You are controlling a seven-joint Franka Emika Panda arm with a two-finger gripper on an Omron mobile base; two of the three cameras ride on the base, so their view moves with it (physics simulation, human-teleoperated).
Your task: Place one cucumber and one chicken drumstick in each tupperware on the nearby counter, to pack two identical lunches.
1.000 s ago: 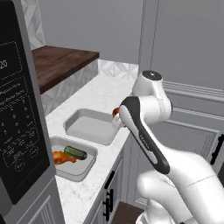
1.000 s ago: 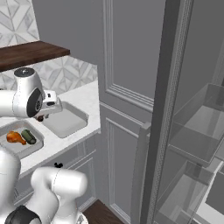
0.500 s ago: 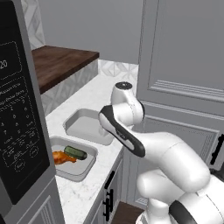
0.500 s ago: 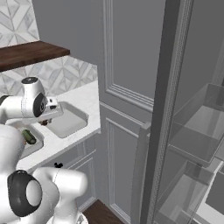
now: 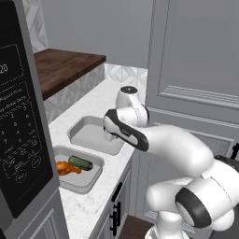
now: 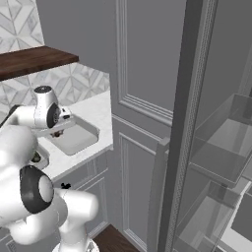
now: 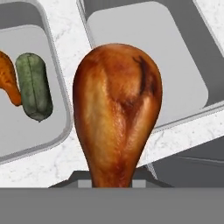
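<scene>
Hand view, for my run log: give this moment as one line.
claw: shut on drumstick | above: counter between tupperwares | near tupperware: cucumber, drumstick | far tupperware: bare

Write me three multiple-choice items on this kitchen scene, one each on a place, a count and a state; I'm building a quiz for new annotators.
1. Where does the cucumber lie?
A. in the nearer tub, beside a drumstick
B. on the wooden top
C. in the farther tub

2. How many drumsticks show in the hand view?
A. one
B. two
C. three

3. What is the pincer's state?
A. open above the counter
B. shut on a cucumber
C. shut on a drumstick

Key: 1 A, the cucumber lies by the packed drumstick in the nearer tub. 2 B, one packed, one held drumstick. 3 C, the pincer grips it by the narrow end, over the counter by the farther tub.
</scene>
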